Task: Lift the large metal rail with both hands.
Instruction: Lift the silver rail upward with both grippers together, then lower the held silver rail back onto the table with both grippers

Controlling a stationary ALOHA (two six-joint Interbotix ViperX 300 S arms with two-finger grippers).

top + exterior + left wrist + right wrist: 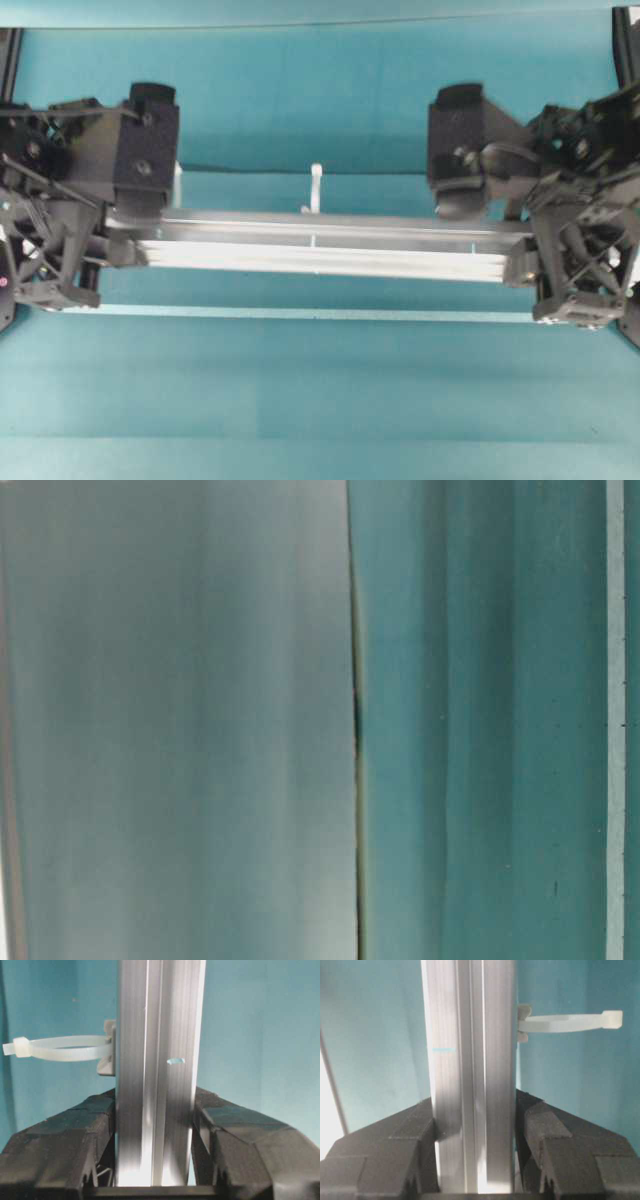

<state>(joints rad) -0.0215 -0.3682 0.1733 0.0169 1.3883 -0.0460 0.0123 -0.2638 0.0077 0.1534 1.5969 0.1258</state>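
The large metal rail (320,245) lies level across the overhead view, silver and grooved, and seems raised off the teal table, with a shadow edge behind it. My left gripper (125,238) is shut on its left end and my right gripper (520,255) on its right end. In the left wrist view the rail (150,1035) runs up between both black fingers of the gripper (155,1100), which press its sides. The right wrist view shows the same grip (475,1102) on the rail (470,1020). A white zip-tie loop (60,1047) (570,1022) sticks out from one edge.
A thin pale tape strip (300,313) lies on the table in front of the rail. A white peg (315,185) juts from the rail's far edge. The table-level view shows only blurred grey and teal surfaces.
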